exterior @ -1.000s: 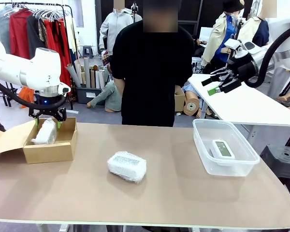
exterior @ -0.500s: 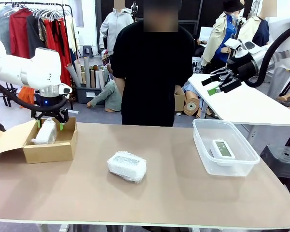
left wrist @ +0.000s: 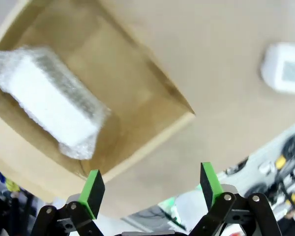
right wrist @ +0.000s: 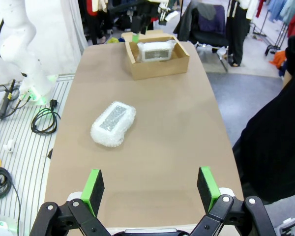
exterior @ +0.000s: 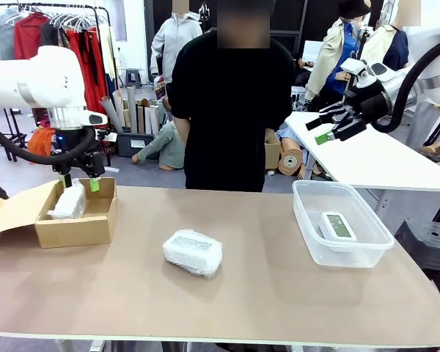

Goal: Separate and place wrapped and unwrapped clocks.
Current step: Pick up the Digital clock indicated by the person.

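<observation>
Wrapped clock (exterior: 67, 201) in cardboard box (exterior: 77, 230), just beneath left tool (exterior: 78, 183)

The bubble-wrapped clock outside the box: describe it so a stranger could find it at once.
On the brown table, a cardboard box stands at the left end and a clear plastic tub at the right. The bubble-wrapped clock lies between them on bare tabletop. Its wrapped twin sits inside the box; this one lies loose.

Tabletop (exterior: 264, 293): tan. Box (exterior: 73, 231): brown. Wrapped clocks (exterior: 68, 200) (exterior: 193, 252): white, bubble-patterned. Bare clock (exterior: 337, 226): white, grey-green screen. Bin (exterior: 305, 220): clear. Pads (exterior: 94, 185): green.
</observation>
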Controlling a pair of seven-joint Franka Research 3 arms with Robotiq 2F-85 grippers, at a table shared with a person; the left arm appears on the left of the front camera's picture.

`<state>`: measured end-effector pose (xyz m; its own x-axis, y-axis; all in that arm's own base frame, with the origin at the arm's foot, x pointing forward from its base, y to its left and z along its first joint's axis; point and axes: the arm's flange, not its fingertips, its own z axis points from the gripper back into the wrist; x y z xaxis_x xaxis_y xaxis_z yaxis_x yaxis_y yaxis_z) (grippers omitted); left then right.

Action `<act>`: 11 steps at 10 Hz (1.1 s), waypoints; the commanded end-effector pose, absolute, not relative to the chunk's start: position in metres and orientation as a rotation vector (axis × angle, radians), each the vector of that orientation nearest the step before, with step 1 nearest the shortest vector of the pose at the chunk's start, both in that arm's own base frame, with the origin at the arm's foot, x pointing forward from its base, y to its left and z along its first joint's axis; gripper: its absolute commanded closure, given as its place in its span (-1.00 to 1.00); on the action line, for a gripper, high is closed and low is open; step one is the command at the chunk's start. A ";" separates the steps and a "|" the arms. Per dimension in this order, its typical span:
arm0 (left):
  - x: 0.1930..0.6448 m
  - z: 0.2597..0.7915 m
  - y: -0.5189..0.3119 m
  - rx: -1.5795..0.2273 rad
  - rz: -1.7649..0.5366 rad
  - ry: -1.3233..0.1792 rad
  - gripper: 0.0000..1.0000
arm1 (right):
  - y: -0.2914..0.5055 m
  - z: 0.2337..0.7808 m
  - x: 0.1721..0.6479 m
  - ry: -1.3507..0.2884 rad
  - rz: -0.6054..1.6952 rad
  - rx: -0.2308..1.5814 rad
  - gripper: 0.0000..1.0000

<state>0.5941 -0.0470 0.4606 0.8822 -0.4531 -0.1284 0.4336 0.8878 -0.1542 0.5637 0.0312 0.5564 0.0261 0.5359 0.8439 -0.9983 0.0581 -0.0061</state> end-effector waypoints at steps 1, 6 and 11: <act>0.579 0.469 -0.044 -0.193 -0.744 0.210 -1.00 | 0.031 0.558 0.563 -0.809 1.383 0.746 -1.00; 0.547 0.487 -0.068 -0.184 -1.283 -0.073 -1.00 | 0.031 0.558 0.563 -0.809 1.383 0.746 -1.00; 0.511 0.515 -0.068 -0.419 -1.605 -0.361 -1.00 | 0.031 0.558 0.563 -0.809 1.383 0.746 -1.00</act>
<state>0.5248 -0.0815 0.5160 -0.0090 -0.9149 0.4036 1.0000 -0.0090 0.0018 0.5637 0.0313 0.5564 0.0260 0.5359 0.8439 -0.9983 0.0580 -0.0060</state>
